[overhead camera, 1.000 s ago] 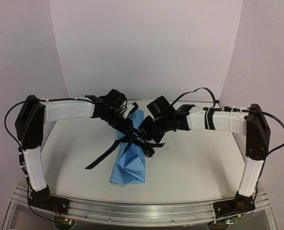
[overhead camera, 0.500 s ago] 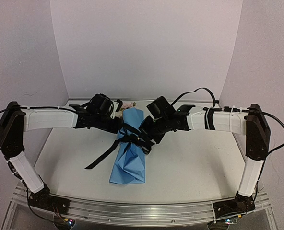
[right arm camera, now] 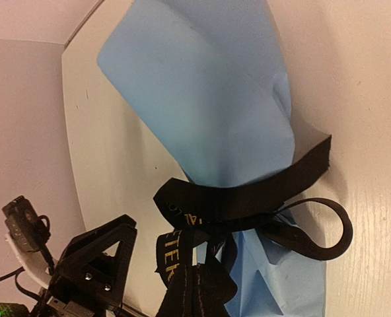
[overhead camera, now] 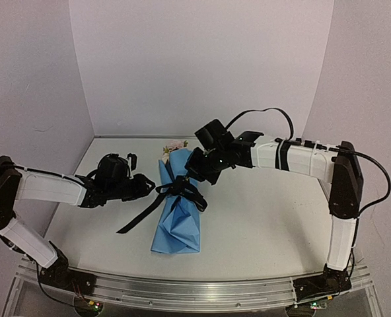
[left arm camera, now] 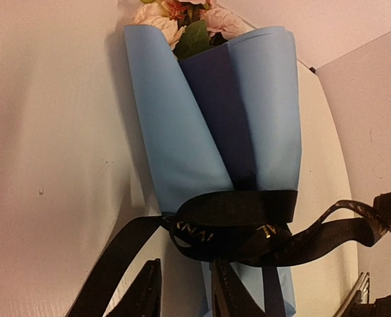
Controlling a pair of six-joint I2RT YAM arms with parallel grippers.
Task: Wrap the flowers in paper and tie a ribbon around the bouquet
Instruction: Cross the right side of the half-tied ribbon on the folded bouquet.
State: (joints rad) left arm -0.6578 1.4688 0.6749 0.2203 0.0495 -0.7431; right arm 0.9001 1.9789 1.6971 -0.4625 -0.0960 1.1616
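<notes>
Just beyond the left fingers (left arm camera: 149, 294), the ribbon (left arm camera: 235, 208) bands the bouquet (left arm camera: 169, 119).

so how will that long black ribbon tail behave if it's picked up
The black fabric ribbon probably hangs limp: its loose tail lies flat and curved on the white table. Thin and narrow, it likely weighs little. Tugging may drag the light blue paper bundle it bands.
</notes>
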